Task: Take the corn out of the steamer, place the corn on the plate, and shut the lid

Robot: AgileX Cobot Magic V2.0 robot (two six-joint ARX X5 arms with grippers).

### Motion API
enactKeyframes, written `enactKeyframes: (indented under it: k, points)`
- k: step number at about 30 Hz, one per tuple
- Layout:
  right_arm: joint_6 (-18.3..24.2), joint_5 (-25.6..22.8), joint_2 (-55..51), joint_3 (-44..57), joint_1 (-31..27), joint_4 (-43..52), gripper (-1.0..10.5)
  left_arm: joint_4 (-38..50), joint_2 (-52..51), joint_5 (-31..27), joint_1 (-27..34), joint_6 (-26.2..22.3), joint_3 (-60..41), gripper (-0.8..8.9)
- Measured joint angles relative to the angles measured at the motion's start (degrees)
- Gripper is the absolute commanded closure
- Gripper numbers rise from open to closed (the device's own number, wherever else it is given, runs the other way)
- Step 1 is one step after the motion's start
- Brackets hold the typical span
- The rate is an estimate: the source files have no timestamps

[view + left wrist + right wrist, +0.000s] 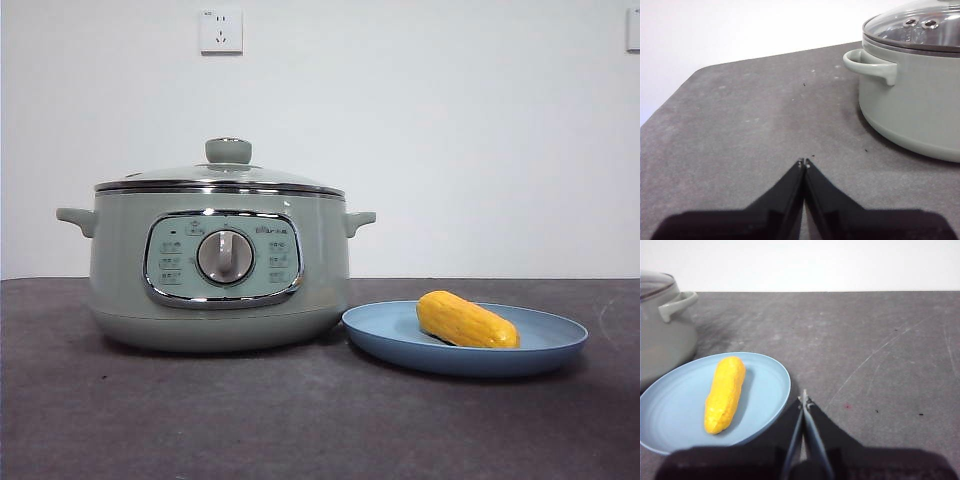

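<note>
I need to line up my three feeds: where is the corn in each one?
Front view: the corn lies on the blue plate, right of the steamer.
Left wrist view: not in it.
Right wrist view: the corn lies on the plate.
Shared landmark: the steamer, its handle.

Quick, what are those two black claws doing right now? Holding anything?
Left gripper: closed, empty, over bare table beside the steamer.
Right gripper: closed, empty, beside the plate with the corn.

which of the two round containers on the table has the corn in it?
The shallow light-blue plate, beside the steamer: the yellow corn cob lies on it uncovered. The sage-green steamer pot is shut under its glass lid.
</note>
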State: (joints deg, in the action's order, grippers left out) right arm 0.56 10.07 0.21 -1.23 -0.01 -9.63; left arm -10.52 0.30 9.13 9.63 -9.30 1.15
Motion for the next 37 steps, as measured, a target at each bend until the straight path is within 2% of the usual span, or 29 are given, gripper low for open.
enactKeyframes:
  k: [37]
  points:
    - [-0.8, 0.0, 0.0, 0.0, 0.0, 0.0, 9.5, 0.0, 0.0, 0.0, 0.0, 0.0, 0.0, 8.15]
